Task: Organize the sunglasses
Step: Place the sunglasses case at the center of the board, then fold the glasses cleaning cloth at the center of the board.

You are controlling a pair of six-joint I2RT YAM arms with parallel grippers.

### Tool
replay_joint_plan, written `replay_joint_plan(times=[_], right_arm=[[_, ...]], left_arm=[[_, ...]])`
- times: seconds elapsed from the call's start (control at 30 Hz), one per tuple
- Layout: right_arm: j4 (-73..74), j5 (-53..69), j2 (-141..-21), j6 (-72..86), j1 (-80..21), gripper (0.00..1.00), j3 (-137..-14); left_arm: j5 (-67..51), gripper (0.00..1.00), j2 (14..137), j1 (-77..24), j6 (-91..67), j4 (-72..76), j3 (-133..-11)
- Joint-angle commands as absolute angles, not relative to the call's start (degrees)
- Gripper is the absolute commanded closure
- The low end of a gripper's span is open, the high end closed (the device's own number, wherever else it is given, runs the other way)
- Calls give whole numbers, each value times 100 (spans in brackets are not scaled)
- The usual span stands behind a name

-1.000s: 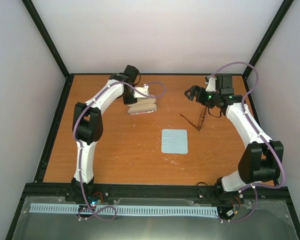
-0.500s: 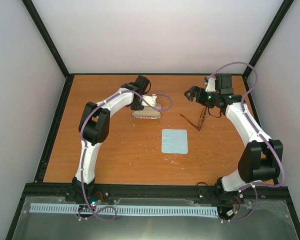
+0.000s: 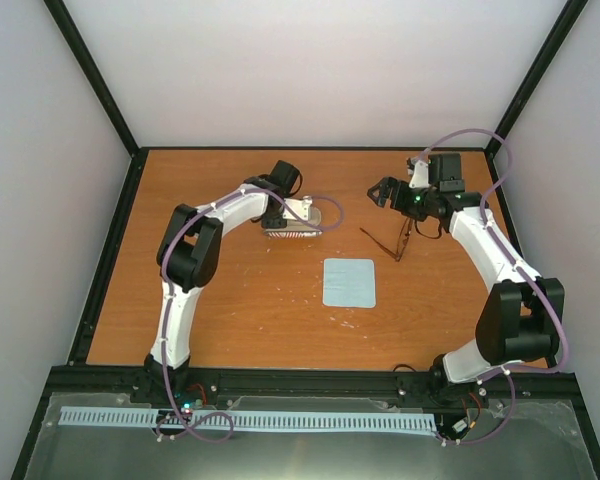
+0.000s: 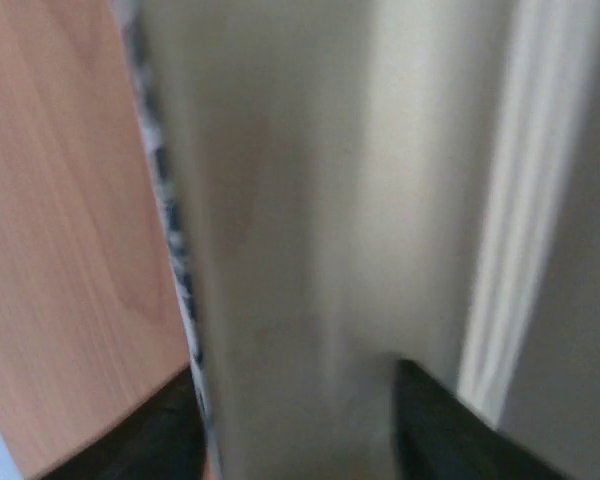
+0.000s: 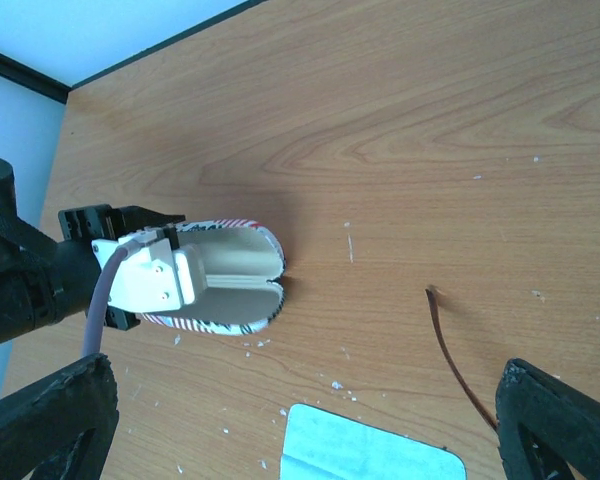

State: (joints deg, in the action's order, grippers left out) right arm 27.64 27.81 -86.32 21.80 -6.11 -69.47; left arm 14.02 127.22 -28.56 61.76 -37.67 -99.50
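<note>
The sunglasses (image 3: 392, 240), thin dark-brown frame, lie on the table right of centre. One temple arm (image 5: 453, 362) shows in the right wrist view. My right gripper (image 3: 384, 190) hangs open and empty just behind and left of them. In its own view (image 5: 305, 400) the fingers (image 5: 50, 420) stand wide apart. The flag-patterned case (image 3: 298, 224) lies open, its cream inside (image 5: 235, 270) showing. My left gripper (image 3: 292, 212) is opening on the case. In the left wrist view the case's cream wall (image 4: 310, 220) is blurred and fills the gap between the dark fingers (image 4: 435, 430).
The light blue cloth (image 3: 349, 282) lies flat in front of the sunglasses and shows at the bottom of the right wrist view (image 5: 370, 455). White crumbs dot the wooden table (image 3: 230, 300). A black frame rail (image 3: 110, 250) borders the table.
My left arm has come down with the case, carrying it slightly toward the table's middle, and its gripper has begun to open. The right gripper has shifted slightly. Sunglasses and cloth have not moved.
</note>
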Motion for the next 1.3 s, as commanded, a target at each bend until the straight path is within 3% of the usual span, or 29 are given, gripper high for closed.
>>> replay_joint_plan(times=[0.0, 0.17, 0.4, 0.5, 0.57, 0.63, 0.67, 0.83, 1.1, 1.27], right_arm=[[2765, 2820, -8628, 2058, -624, 0, -6857], [2857, 2682, -8466, 2017, -624, 0, -6783], [3211, 2387, -8157, 1830, -633, 0, -6665], [3410, 2353, -8047, 1676, -698, 6, -6495], [3577, 2338, -8002, 1571, -807, 24, -6364], [3784, 2292, -8003, 1491, -983, 57, -6225], [3859, 2221, -8017, 1467, -1091, 64, -6167], [4290, 1936, -8372, 1351, -1476, 59, -5952], [4566, 1492, -9280, 1292, -1743, 57, -5975], [4561, 1183, -9785, 1392, -1744, 63, -6162]], left_arm=[[1424, 44, 12189, -2994, 5926, -3549, -9650], [1511, 24, 11818, -3006, 5667, -3310, -9474], [1671, 18, 11319, -3005, 5363, -2657, -9270], [1496, 21, 11113, -3077, 5136, -2617, -9350], [1082, 27, 10969, -3209, 4851, -2902, -9492], [369, 36, 10834, -3398, 4430, -3452, -9661], [-9, 39, 10765, -3505, 4190, -3634, -9678], [-1249, 48, 10713, -4080, 3347, -3983, -9370], [-1380, 49, 10875, -4307, 2876, -3760, -8851], [-1457, 49, 10984, -4307, 2678, -3554, -8690]])
